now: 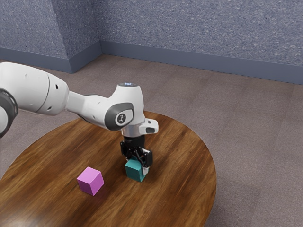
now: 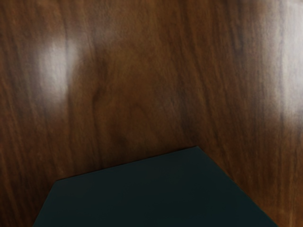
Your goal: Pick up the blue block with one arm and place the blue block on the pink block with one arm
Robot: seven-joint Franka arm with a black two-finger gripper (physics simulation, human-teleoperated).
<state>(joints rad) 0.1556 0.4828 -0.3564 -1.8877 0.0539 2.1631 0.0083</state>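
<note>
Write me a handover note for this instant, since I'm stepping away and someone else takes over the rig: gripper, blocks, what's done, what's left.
Gripper: right at the top of the blue block; whether it has a grip cannot be told.
Blue block: on the round table, apparently not yet lifted.
Pink block: on the table, apart from the blue block, toward the exterior view's left, nothing on it.
Done: arm positioned at the blue block.
Left: confirm the grip, lift, carry over, set it on the pink block.
</note>
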